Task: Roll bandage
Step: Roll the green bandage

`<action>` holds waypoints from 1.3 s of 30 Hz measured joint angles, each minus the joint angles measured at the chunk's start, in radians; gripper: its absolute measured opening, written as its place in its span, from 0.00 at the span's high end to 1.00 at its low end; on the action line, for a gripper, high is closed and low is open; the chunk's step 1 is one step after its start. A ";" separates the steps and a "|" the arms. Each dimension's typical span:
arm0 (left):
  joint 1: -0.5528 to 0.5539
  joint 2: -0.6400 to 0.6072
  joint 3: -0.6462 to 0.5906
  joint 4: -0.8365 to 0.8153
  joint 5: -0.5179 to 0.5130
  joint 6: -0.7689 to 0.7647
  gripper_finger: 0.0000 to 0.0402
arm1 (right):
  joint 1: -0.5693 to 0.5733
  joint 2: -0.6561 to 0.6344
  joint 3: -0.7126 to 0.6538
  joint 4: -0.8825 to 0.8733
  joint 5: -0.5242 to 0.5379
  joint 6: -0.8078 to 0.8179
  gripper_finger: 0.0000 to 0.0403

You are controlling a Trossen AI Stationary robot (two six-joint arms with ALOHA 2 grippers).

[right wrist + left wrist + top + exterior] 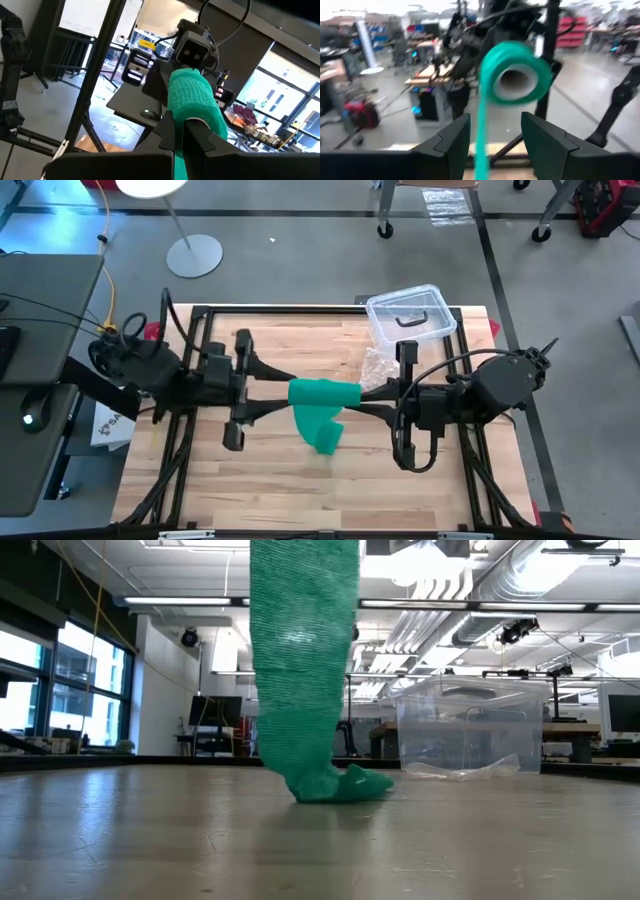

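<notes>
The green bandage is partly wound into a roll (325, 393) held level above the table's middle. Its loose strip (300, 670) hangs straight down, and the crumpled lower end (340, 785) rests on the wood. My right gripper (362, 393) is shut on the roll's right end. My left gripper (290, 392) stands open at the roll's left end, which shows end-on and hollow (515, 72) just beyond its fingers (452, 142). The strip (481, 140) drops past the gap between them; I see no touch. My right gripper pinches the roll's near end (186, 116) between its two shut fingers (167, 131). It comes level from the table's right side, along the roll's axis. The roll sticks out level beyond the fingertips, clear of the table, with its tail hanging slack to the wood.
A clear plastic box with a black handle (410, 315) stands at the table's far right, with a crinkly clear bag (380, 365) in front of it. In the low view both show behind the strip, the box (470, 725) and the bag (465, 770). Bare wood lies toward the near edge.
</notes>
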 joint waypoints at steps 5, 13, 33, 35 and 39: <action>0.032 0.041 0.000 0.042 0.011 0.090 0.57 | 0.000 0.000 0.000 0.000 0.000 0.025 1.00; 0.036 0.090 -0.002 0.068 -0.139 0.319 0.60 | 0.007 0.000 0.000 0.001 -0.005 0.024 1.00; 0.020 0.020 -0.001 0.116 -0.263 0.325 1.00 | 0.044 0.000 0.000 0.002 -0.007 0.043 1.00; 0.020 0.007 0.000 0.075 -0.276 0.323 1.00 | 0.053 0.000 0.000 0.005 -0.008 0.043 1.00; 0.035 0.005 0.000 -0.004 -0.284 0.279 1.00 | 0.058 0.000 0.000 0.030 -0.011 0.043 1.00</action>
